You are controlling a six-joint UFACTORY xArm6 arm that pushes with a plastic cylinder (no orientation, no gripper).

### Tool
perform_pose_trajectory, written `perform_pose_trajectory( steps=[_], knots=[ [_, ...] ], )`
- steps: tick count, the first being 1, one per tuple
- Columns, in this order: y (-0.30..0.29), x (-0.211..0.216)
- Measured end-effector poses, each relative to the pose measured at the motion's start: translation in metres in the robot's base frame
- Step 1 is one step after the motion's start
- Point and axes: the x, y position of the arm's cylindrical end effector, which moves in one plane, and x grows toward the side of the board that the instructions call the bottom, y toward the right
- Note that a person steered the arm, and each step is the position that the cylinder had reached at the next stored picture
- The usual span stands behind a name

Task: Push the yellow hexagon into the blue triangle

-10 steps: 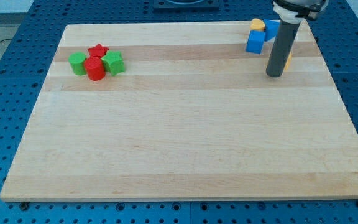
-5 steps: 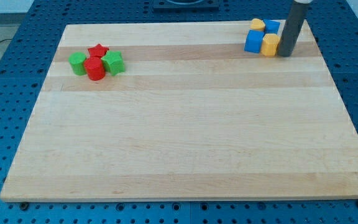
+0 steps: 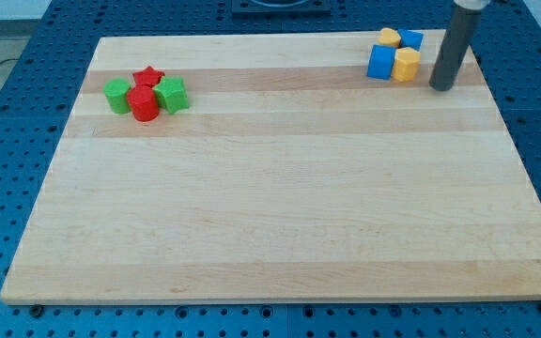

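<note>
The yellow hexagon (image 3: 406, 65) sits near the board's top right corner, touching a blue square block (image 3: 380, 63) on its left. The small blue triangle (image 3: 411, 39) lies just above it, very close or touching. A second yellow block (image 3: 389, 38) sits left of the triangle. My tip (image 3: 442, 87) rests on the board to the right of the yellow hexagon and slightly below it, with a small gap between them.
A cluster sits at the upper left of the wooden board (image 3: 280, 207): a green block (image 3: 116, 95), a red star (image 3: 148, 77), a red cylinder (image 3: 143, 104) and another green block (image 3: 171, 95). The board's right edge is close to my tip.
My tip moved up the view and pushed the yellow hexagon up and left against the blue square block, then drew back a little to the right. The hexagon is now uncovered.
</note>
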Motion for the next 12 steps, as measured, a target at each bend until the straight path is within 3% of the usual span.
perform_pose_trajectory(
  steps=[2,4,7,10,12],
  knots=[
    [-0.023,-0.009],
    [-0.022,-0.054],
    [-0.021,-0.032],
    [0.008,-0.059],
    [-0.037,-0.010]
  ],
)
